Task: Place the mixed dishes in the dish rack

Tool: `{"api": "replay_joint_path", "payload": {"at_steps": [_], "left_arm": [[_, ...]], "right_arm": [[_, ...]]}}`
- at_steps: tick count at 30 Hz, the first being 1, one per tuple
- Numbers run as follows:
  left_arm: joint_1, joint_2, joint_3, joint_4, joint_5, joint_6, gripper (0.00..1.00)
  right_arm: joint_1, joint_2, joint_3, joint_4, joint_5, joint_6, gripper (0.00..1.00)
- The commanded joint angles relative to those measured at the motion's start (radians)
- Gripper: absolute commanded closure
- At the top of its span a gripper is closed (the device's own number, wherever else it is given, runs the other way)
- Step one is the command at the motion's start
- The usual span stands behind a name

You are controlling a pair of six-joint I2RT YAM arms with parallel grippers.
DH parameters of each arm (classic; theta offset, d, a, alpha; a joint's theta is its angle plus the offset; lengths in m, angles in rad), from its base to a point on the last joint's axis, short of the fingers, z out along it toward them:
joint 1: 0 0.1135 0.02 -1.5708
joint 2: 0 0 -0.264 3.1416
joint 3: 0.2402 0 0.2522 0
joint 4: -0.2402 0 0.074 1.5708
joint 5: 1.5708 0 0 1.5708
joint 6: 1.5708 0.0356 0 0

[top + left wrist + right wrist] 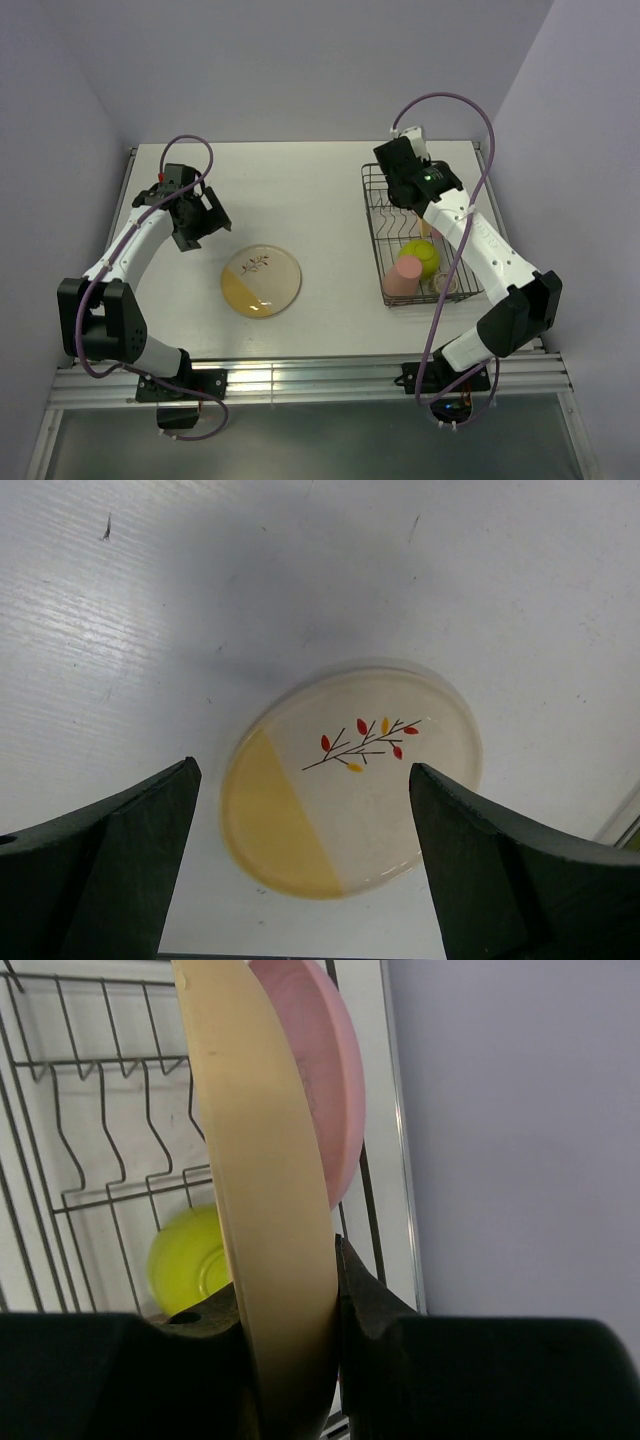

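Top external. Left arm (130, 245): elbow bent, wrist raised over the white counter (310, 180), just left of the cream-and-yellow plate (261, 280), which lies flat near the front edge. Right arm (480, 240): stretched forward, wrist over the far part of the dish rack (372, 235), a dark wire frame at the counter's right side. In the rack's near end: lime-green bowl (420, 257) and pink cup (405, 275), side by side. Walls (300, 60): plain pale lavender.

Left wrist. Left claw (302, 775): spread wide, holding nothing, poised above the plate. Plate glazed and round, with a yellow segment on cream and a twig with red and yellow leaves. Counter faintly ribbed, with a few dark scuffs.

Right wrist. Right claw (290, 1330): closed tight on the rim of the orange plate (260, 1160), held on edge and near upright; surface matt, pale tan-orange. Pink plate (325, 1080) stands on edge just behind it, smooth. Beyond them, thin zigzag rack wires and the green bowl low in the rack.
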Motion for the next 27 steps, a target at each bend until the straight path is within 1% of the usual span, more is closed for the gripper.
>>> {"api": "replay_joint_path", "payload": {"at_steps": [1, 5, 6, 9, 13, 17, 24, 27], "left_arm": [[0.001, -0.013, -0.003, 0.006, -0.028, 0.014, 0.09], [0.001, 0.013, -0.017, -0.025, -0.087, 0.008, 0.09], [0.001, 0.02, -0.023, -0.039, -0.095, 0.009, 0.09], [0.001, 0.043, -0.048, -0.048, -0.098, 0.011, 0.09], [0.001, 0.03, -0.082, -0.036, -0.08, 0.005, 0.09], [0.001, 0.025, -0.08, -0.04, -0.077, 0.002, 0.09], [0.001, 0.023, -0.08, -0.051, -0.078, 0.003, 0.1], [0.001, 0.028, -0.088, -0.059, -0.077, -0.001, 0.09]], "right_arm": [[-0.029, -0.032, -0.045, 0.13, 0.049, -0.039, 1.0], [-0.061, -0.017, -0.091, 0.172, 0.04, -0.059, 1.0], [-0.066, -0.015, -0.099, 0.192, 0.044, -0.088, 1.0], [-0.089, -0.012, -0.113, 0.212, 0.018, -0.091, 1.0], [-0.101, 0.009, -0.127, 0.226, -0.019, -0.083, 1.0], [-0.101, 0.046, -0.127, 0.236, -0.062, -0.071, 1.0], [-0.101, 0.094, -0.128, 0.247, -0.083, -0.034, 1.0], [-0.106, 0.123, -0.117, 0.223, -0.089, -0.013, 1.0]]}}
